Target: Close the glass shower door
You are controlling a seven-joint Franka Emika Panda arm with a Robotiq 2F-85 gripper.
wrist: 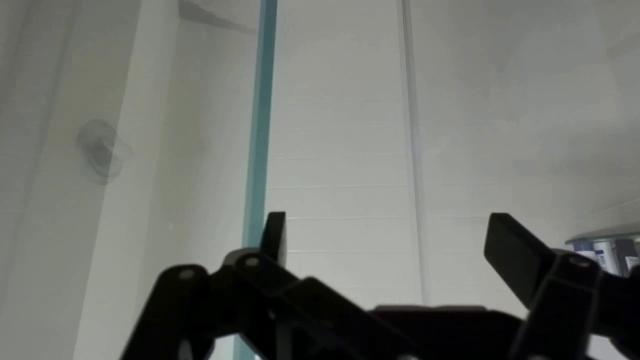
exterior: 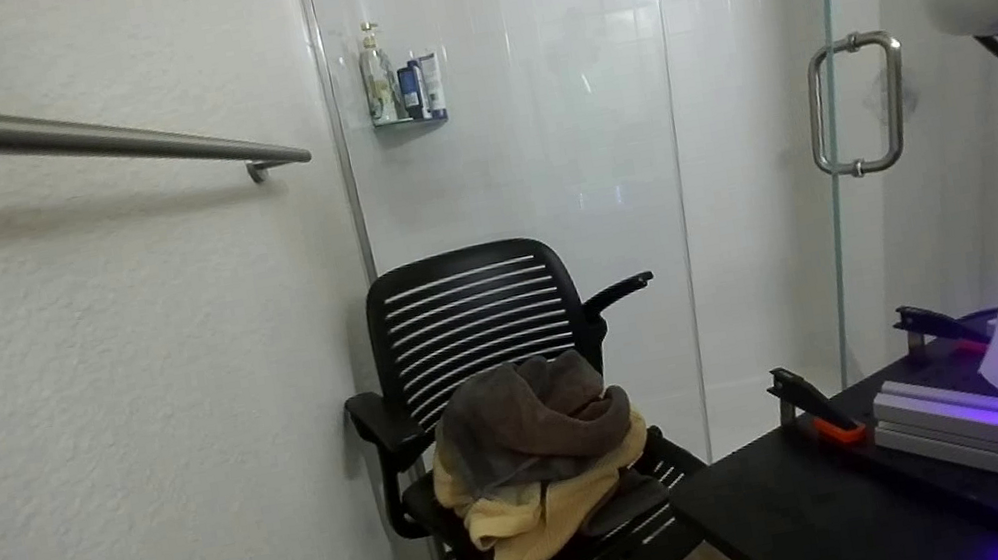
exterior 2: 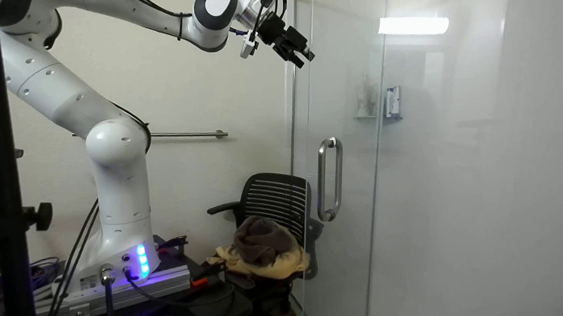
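Note:
The glass shower door [exterior 2: 353,267] is a tall clear panel standing open, its free edge apart from the fixed panel. In an exterior view its free edge [exterior: 840,263] shows as a thin teal line. Its chrome loop handle [exterior: 895,92] also shows in an exterior view [exterior 2: 321,180]. My gripper [exterior 2: 305,59] is up high near the door's free edge, well above the handle. In the wrist view my gripper [wrist: 387,222] is open with nothing between its fingers. The teal door edge [wrist: 260,125] runs behind the left finger; I cannot tell whether they touch. The handle is out of the wrist view.
A fixed glass panel [exterior: 522,175] stands behind a black chair [exterior: 467,300] with brown and yellow cloths [exterior: 542,415]. A grey wall bar [exterior: 80,137] is on the wall. The black table [exterior: 800,503] carries the robot base and clamps. A black pole [exterior 2: 2,172] stands near the arm.

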